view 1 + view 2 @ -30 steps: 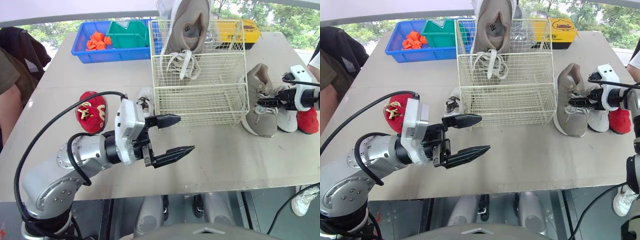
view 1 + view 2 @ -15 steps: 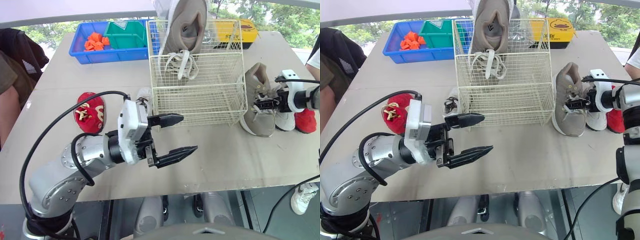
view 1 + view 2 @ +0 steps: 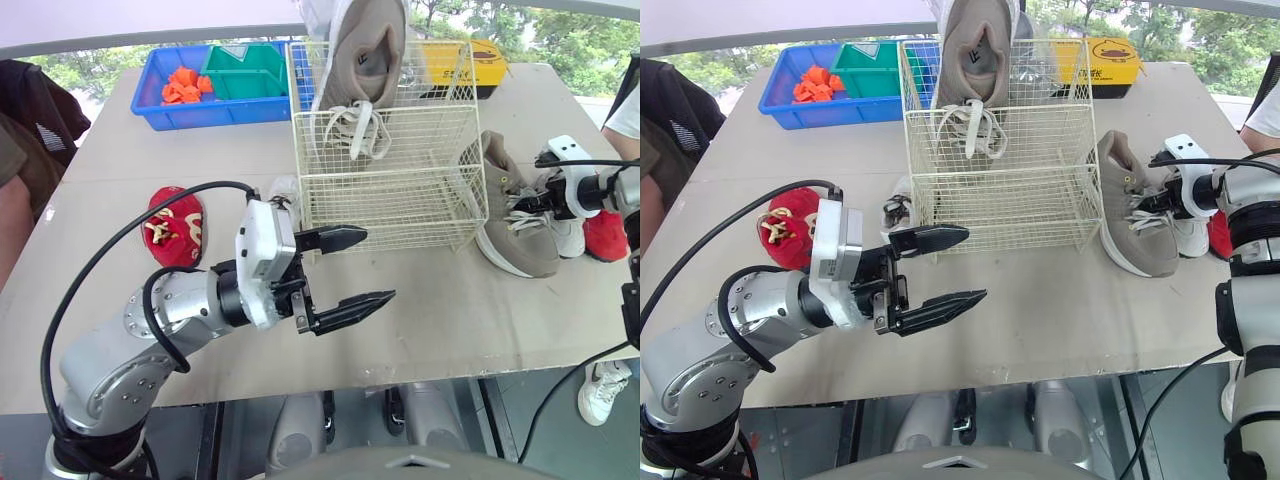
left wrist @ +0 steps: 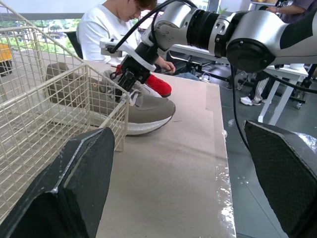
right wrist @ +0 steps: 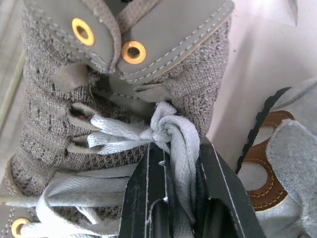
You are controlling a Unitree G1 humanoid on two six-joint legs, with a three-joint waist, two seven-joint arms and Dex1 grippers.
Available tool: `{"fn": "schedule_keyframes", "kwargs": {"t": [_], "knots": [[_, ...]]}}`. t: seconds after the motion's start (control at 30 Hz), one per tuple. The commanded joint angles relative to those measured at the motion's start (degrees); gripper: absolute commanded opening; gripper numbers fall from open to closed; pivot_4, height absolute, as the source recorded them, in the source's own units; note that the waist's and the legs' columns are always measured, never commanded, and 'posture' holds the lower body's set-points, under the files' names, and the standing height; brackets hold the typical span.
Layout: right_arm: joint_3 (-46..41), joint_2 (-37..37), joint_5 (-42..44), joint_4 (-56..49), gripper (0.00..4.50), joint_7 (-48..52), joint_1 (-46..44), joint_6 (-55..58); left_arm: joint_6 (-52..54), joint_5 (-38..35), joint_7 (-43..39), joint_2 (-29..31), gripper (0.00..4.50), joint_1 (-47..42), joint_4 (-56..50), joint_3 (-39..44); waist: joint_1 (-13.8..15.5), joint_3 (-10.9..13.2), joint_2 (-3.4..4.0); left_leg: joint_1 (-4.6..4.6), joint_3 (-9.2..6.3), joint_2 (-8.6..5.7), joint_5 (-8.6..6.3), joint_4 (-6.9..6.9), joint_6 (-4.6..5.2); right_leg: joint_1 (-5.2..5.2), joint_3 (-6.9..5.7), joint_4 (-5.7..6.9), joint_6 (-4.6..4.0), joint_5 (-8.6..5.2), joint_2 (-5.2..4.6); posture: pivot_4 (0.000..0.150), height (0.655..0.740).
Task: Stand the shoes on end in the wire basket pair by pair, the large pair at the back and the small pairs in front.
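**Control:** Where does the large pair stand?

**Operator:** One grey shoe (image 3: 362,55) stands on end toward the back of the wire basket (image 3: 380,190), its upper part rising above the rim. The second grey shoe (image 3: 515,225) sits on its sole on the desk (image 3: 450,310), just beside the basket's right wall.

**Control:** And your arms?

**Operator:** My right fingers (image 5: 143,198) are clamped on that shoe's white laces at the knot. My left fingers (image 3: 335,238) are spread wide and hold nothing, hovering over bare desk in front of the basket.

**Control:** The small pairs?

**Operator:** All outside the basket. A small red shoe (image 3: 175,225) lies to its left, and a small white shoe (image 3: 287,192) lies just beside its left wall. Another white shoe (image 3: 572,238) and red shoe (image 3: 606,235) lie beyond the grey one. A blue bin (image 3: 180,75) and a yellow box (image 3: 478,58) sit along the far edge. A person in a white shirt (image 4: 111,29) sits past the desk's right end.
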Motion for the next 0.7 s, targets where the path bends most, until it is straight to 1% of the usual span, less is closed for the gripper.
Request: {"fn": "schedule_keyframes", "kwargs": {"t": [0.03,0.23,0.37,0.5,0.6,0.7], "knots": [[-7.77,-1.54,5.58,-9.34,0.02,-1.41,2.54,5.31,-0.99,-0.77,-0.04,0.49,4.50,-0.61,-0.16,-0.04,0.04,0.03,0.04,-0.01,0.01,0.01,0.00,0.00,0.00,-0.02,0.02,0.01,0.00,0.00,0.00,0.150,0.7400],[-23.97,-2.47,14.10,-28.54,0.02,-9.63,9.29,21.88,-0.77,-2.25,-0.04,-0.11,4.50,-2.16,1.31,-0.50,0.80,0.26,0.43,-0.15,0.05,-0.01,0.02,-0.06,-0.04,-0.18,0.04,0.03,0.12,0.07,-0.06,0.150,0.7400],[-33.37,-1.51,17.96,-38.57,0.02,-15.41,12.12,28.47,-0.75,-3.12,-0.28,-0.57,4.50,-3.26,2.45,-1.28,1.24,0.27,0.45,-0.19,0.03,-0.03,0.00,-0.09,-0.01,-0.20,0.01,-0.02,0.14,0.06,-0.05,0.150,0.7400],[-39.05,-0.70,20.42,-44.53,0.02,-19.55,13.91,29.52,-1.15,-2.63,-0.66,-1.28,4.50,-4.05,3.87,-2.42,1.35,0.27,0.45,-0.20,0.02,-0.06,-0.01,-0.09,0.01,-0.18,0.00,-0.07,0.11,0.04,-0.06,0.150,0.7400],[-42.44,0.16,21.79,-47.61,0.02,-22.89,12.87,25.95,-1.52,-2.30,-0.65,-2.00,4.50,-4.46,4.48,-2.69,1.19,0.28,0.46,-0.20,0.04,-0.09,-0.01,-0.09,0.01,-0.19,0.01,-0.06,0.11,0.04,-0.05,0.150,0.7400],[-42.72,2.58,22.92,-50.03,0.02,-25.89,9.23,18.40,-2.39,-1.72,0.28,-3.35,4.50,-4.50,4.83,-2.64,0.54,0.29,0.48,-0.19,0.04,-0.10,-0.01,-0.11,0.02,-0.20,0.04,-0.06,0.13,0.05,-0.03,0.150,0.7400]]}}
